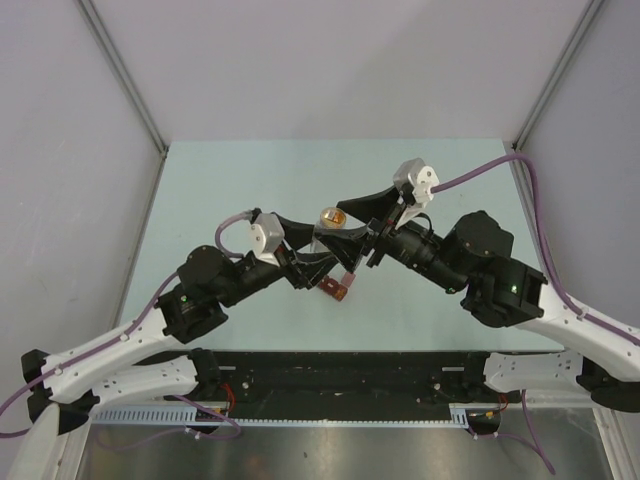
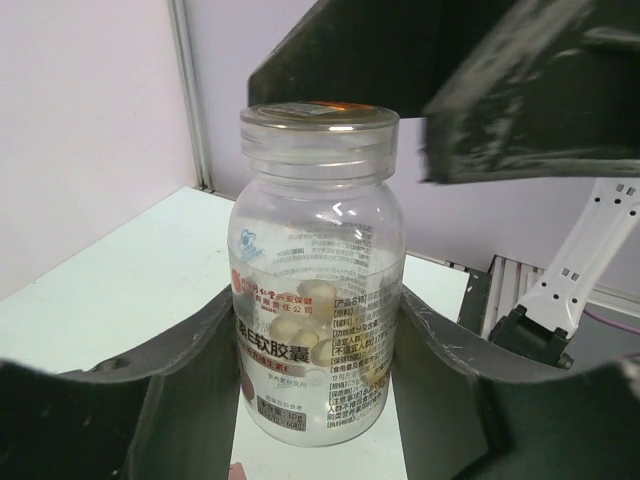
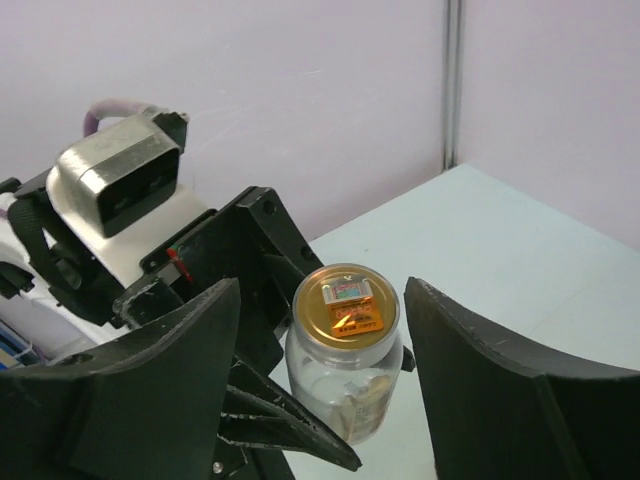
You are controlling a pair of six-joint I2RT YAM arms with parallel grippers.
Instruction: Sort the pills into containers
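Note:
A small clear round bottle (image 2: 318, 300) with a gold-sealed cap (image 3: 345, 305) holds pale tan pills (image 2: 300, 325). My left gripper (image 2: 315, 400) is shut on the bottle's lower body and holds it upright; it shows at the table's middle in the top view (image 1: 312, 245). My right gripper (image 3: 325, 400) is open, its fingers (image 3: 490, 390) standing apart on either side of the cap without touching it; it is also in the top view (image 1: 352, 222). The dark red pill box (image 1: 338, 290) lies on the table just near of both grippers. No loose pills show.
The pale green table (image 1: 220, 190) is bounded by grey walls at the left, back and right. A black rail (image 1: 330, 365) runs along the near edge between the arm bases. The right arm's white link (image 2: 585, 260) shows behind the bottle.

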